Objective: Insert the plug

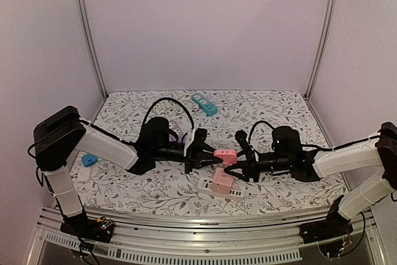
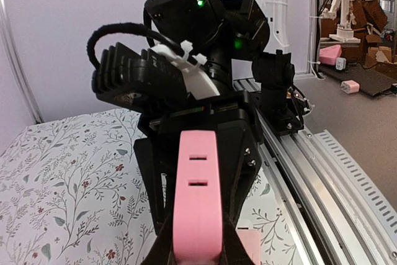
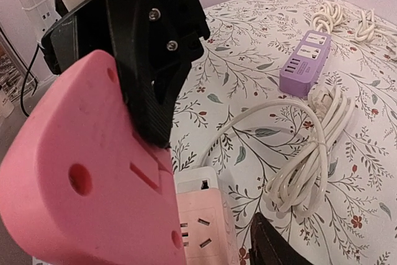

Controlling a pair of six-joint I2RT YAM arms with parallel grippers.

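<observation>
- The left jaws pinch the pink plug [image 1: 224, 154] tight and hold it up off the surface [image 1: 155, 190].
- The plug hangs near the pink and white socket strip [image 1: 220, 184], a little above it.
- That strip lies flat at the near side of the surface.
- The right jaws are close to the plug, on its other side. I cannot tell how wide they are.
- A purple socket strip [image 3: 304, 60] and a white cord [image 3: 310, 147] lie farther back.
</observation>
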